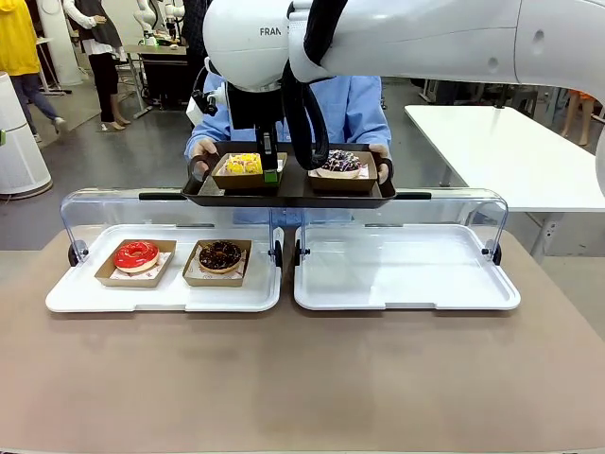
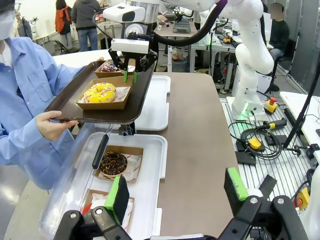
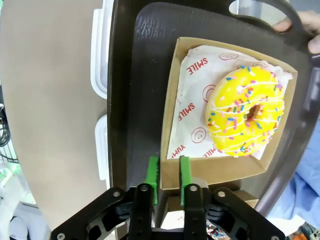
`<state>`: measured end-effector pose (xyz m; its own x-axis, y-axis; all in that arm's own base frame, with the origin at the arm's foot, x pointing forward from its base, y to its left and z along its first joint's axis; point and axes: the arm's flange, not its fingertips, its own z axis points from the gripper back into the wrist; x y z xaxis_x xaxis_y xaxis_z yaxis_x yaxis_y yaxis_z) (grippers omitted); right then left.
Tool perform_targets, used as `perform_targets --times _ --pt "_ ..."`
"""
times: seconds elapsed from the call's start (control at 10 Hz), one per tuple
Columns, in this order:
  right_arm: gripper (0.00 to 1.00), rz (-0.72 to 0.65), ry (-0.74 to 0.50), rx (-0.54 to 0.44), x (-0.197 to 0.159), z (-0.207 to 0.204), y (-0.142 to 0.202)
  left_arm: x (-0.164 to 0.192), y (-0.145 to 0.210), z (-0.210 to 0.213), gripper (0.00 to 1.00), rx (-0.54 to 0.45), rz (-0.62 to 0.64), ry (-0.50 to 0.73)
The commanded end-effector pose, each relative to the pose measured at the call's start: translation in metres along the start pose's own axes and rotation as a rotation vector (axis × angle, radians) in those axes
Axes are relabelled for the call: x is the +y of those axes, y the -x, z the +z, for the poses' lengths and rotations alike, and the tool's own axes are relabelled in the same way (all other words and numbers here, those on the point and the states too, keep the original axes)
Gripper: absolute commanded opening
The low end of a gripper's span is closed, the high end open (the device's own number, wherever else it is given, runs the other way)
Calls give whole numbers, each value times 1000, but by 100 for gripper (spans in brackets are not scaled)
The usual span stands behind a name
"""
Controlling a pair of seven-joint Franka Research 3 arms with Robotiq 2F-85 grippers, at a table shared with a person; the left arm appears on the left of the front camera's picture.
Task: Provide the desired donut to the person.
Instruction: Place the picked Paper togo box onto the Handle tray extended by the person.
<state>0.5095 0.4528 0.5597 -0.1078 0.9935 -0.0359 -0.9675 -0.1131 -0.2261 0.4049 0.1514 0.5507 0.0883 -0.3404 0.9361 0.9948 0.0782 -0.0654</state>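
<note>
Person [image 1: 354, 104] at far side holds dark tray [image 1: 288, 192] level over worktop's [image 1: 302, 378] far edge, a hand on each handle. Yellow donut [image 3: 245, 112] in its card box [image 3: 172, 100] sits on tray. R tool [image 3: 169, 175] above the tray's near rim, pointing down; pads either side of the box wall, narrow gap, contact unclear. L tool [image 2: 177, 192] wide open, empty, over white serving tray [image 2: 150, 185]; bare worktop beside it.

The white tray [image 1: 406, 270] at lower right of the front view lies bare, open from above. The raised clear lids [image 1: 284, 203] wall off the back. The dark tray [image 1: 288, 194] and the right gripper [image 1: 270, 176] crowd the upper centre.
</note>
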Motion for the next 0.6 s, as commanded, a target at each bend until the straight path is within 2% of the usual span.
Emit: perform_targets --times 0.0,0.1,0.2,0.3,0.4,0.5 --pt "100 10 -11 -35 5 1 6 -2 -1 2 100 -6 -4 0" --pt "100 7 -11 -31 5 2 7 -2 -1 2 100 -6 -4 0" --pt "85 8 -13 -30 5 2 7 -2 -1 2 100 -6 -4 0" --pt "95 11 -17 -30 7 1 7 -2 -1 2 100 -6 -4 0" --pt "100 12 -18 -32 7 2 7 -2 -1 2 100 -6 -4 0" --pt "100 12 -22 -32 6 2 8 -2 -1 2 100 -6 -4 0"
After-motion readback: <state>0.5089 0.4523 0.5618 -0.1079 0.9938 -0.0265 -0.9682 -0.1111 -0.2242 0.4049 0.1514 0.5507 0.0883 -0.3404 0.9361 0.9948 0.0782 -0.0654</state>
